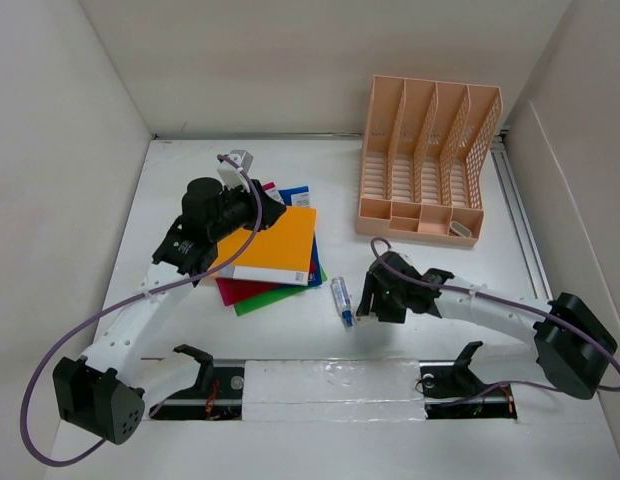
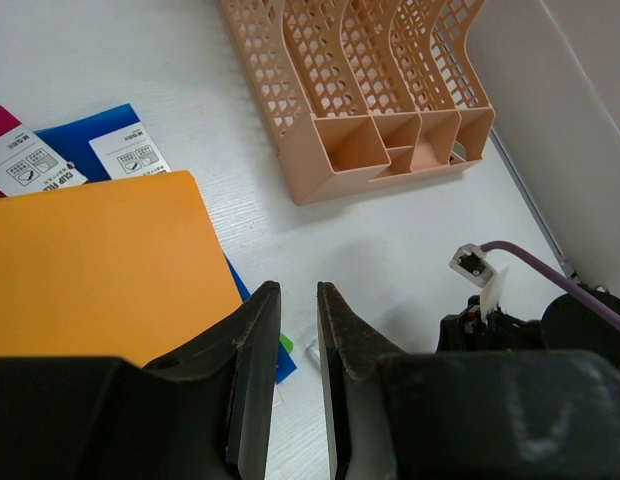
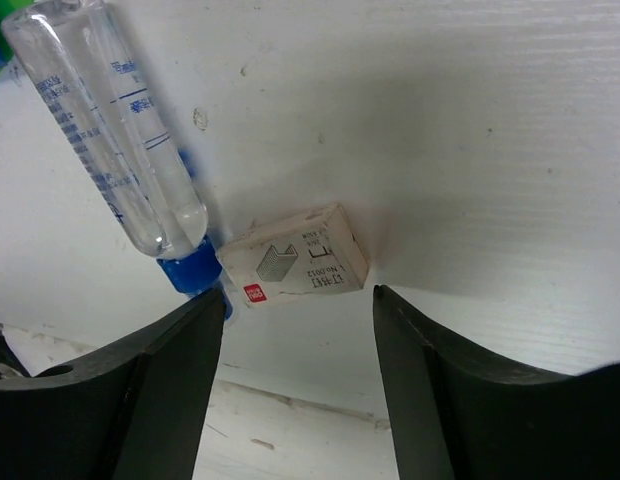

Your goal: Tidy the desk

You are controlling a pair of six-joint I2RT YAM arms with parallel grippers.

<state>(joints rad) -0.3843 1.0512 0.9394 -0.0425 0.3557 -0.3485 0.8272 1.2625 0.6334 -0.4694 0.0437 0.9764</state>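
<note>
From above, the counter (image 1: 320, 165) fills the walled bay, white, flat and fixed. It reads as hard and smooth, so nothing on it is anchored, and it is not itself a thing to grip. A peach file rack (image 1: 425, 160) stands at its far right. A fanned stack of folders (image 1: 260, 290) topped by an orange folder (image 1: 275, 242) lies left of centre, and a clear bottle (image 1: 342, 300) lies between the stack and the right arm. In the left wrist view the left fingers (image 2: 252, 370) hang above a corner of the orange folder, with only a narrow gap between them and nothing in it. The folders look thin, light and floppy and lie flat, so an overhanging edge is probably the only place to pinch. In the right wrist view the right fingers (image 3: 165, 385) stand wide apart and empty, straddling a small staple box (image 3: 295, 262) that rests on the counter, touching or just beside the bottle's blue cap. The box should be light, stiff card yet crushable, and is best taken across its short width with the tips right down at the surface. The bottle looks slick and apt to roll.
</note>
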